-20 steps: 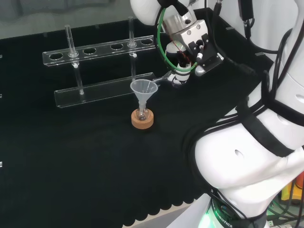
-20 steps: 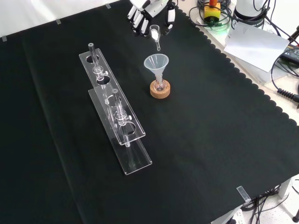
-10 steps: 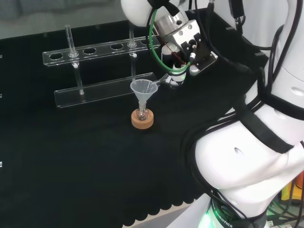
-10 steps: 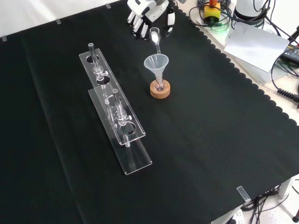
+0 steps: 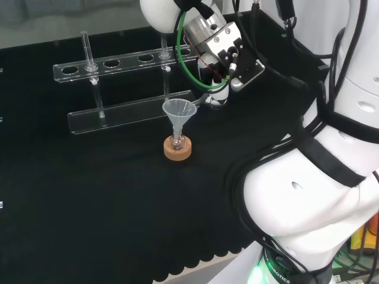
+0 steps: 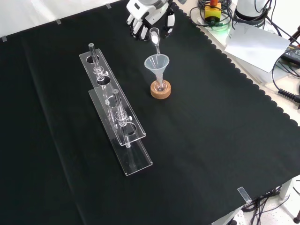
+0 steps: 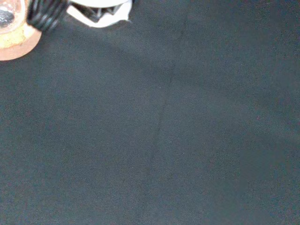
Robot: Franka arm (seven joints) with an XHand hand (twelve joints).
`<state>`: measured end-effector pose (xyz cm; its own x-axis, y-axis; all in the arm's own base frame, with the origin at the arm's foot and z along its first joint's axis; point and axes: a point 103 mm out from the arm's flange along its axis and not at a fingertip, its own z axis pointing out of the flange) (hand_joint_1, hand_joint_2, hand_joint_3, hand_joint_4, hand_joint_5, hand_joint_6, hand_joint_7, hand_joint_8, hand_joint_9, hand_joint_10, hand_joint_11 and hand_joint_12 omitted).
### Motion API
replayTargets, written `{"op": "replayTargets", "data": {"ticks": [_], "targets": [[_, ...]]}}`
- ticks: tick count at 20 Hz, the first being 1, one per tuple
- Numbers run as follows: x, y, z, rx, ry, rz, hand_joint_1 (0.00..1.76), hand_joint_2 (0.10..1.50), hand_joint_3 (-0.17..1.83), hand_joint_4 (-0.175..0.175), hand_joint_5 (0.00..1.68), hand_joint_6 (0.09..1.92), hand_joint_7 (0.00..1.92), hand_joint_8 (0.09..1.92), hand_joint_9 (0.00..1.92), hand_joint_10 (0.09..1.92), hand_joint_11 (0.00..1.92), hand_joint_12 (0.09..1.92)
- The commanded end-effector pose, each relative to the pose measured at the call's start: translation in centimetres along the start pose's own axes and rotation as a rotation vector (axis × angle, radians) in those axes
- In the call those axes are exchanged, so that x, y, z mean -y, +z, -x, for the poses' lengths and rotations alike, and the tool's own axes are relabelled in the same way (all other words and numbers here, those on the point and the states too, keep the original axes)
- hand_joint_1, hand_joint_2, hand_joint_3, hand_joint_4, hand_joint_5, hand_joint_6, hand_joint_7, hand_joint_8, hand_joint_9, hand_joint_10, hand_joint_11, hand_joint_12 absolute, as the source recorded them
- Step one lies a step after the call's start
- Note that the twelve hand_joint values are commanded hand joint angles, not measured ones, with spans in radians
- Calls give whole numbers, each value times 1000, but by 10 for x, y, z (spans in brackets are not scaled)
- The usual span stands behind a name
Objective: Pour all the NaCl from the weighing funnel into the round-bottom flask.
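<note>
A small round-bottom flask (image 6: pixel 160 86) sits on a cork ring (image 6: pixel 161 91) with a clear funnel (image 6: pixel 156 64) in its neck. In the head view the same funnel (image 5: pixel 179 110) stands on the cork ring (image 5: pixel 178 149). The hand (image 6: pixel 149 12) is shut on the weighing funnel (image 6: pixel 155 37), tilted with its spout down at the clear funnel's rim. In the head view the hand (image 5: pixel 217 94) is just right of the funnel, the weighing funnel's spout (image 5: pixel 197 100) at its rim. The cork ring (image 7: pixel 16 43) sits at a corner of the wrist view.
A clear two-tier tube rack (image 6: pixel 115 110) with two clear posts and empty holes stands left of the flask in the front view, behind it as the rack (image 5: pixel 127 83) in the head view. Papers and cables (image 6: pixel 255 40) lie beyond the cloth's scalloped edge.
The hand has stayed nearly in place and turned a little, the weighing funnel's spout at the clear funnel's rim.
</note>
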<state>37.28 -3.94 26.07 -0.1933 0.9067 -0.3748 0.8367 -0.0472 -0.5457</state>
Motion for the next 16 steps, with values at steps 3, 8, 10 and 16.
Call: {"op": "replayTargets", "data": {"ticks": [3, 8, 10, 16], "targets": [[-2, -9, -3, 27, 7, -44, 1077, 704, 686, 175, 1129, 938, 445, 631, 700, 543, 398, 1303], [-3, -13, -4, 40, 12, -62, 1077, 704, 687, 175, 1129, 938, 441, 629, 700, 542, 396, 1303], [-3, -13, -5, 48, 15, -63, 1077, 704, 687, 175, 1129, 938, 439, 628, 699, 541, 395, 1302], [-2, -13, -6, 56, 14, -73, 1077, 704, 687, 175, 1129, 938, 435, 628, 699, 540, 393, 1302]]}}
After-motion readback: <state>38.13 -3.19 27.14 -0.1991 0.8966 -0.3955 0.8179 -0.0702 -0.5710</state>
